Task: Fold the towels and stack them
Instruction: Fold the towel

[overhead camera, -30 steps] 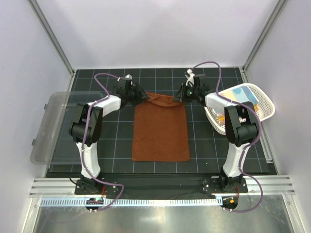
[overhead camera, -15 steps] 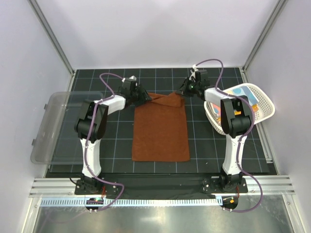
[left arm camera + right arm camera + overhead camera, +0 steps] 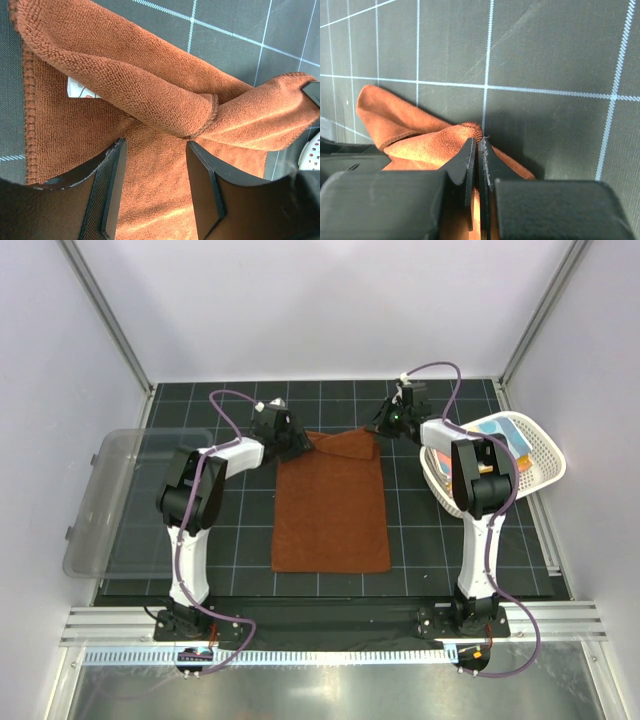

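At twelve o'clock on the gridded mat (image 3: 230, 530), the far hem of the rust-brown towel (image 3: 330, 510) lies doubled back on itself as a narrow, slanting flap. The rest of the cloth spreads flat and rectangular at the mat's centre, its long axis running twelve to six. Compared with a second ago, the bunched hump at that hem has been drawn out sideways. The right gripper (image 3: 479, 150), fingers pressed together on the towel's one-o'clock corner, has moved outward and away from the bases, tensioning the edge. The left gripper (image 3: 155, 165) has crept toward the towel's middle with its fingers spread wide, straddling the pile without pinching it. Judged from this, the first fold is not yet under way: one corner is secured and the other awaits a grasp. The left wrist view shows thick, looped terry with a stitched hem, soft enough to roll into a rounded fold, and a small white label (image 3: 80, 90) sewn near one edge. Smaller towels (image 3: 500, 432) sit in the white perforated basket (image 3: 540, 455) at three o'clock, and a clear bin (image 3: 110, 500) lies at nine o'clock.
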{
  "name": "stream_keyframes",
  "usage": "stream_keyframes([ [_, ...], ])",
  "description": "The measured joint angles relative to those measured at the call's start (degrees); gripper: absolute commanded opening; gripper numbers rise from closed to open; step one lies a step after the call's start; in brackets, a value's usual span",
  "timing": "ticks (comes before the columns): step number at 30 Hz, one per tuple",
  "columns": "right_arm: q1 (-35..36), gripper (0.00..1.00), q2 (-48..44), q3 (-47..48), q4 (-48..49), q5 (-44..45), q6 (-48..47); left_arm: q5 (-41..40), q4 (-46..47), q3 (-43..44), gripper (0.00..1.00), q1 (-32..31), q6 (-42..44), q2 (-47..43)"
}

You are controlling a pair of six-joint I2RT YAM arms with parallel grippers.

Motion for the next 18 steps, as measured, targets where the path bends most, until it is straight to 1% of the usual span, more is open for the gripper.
stream_keyframes([
  [7, -0.94, 0.01, 1.97, 0.57, 0.00, 0.57, 1.16, -0.59, -0.24, 0.83, 0.59, 0.00, 0.42, 0.00],
  [18, -1.92, 0.01, 4.66, 1.36, 0.11, 0.70, 2.45, -0.72, -1.11, 4.17, 0.58, 0.00, 0.98, 0.20],
])
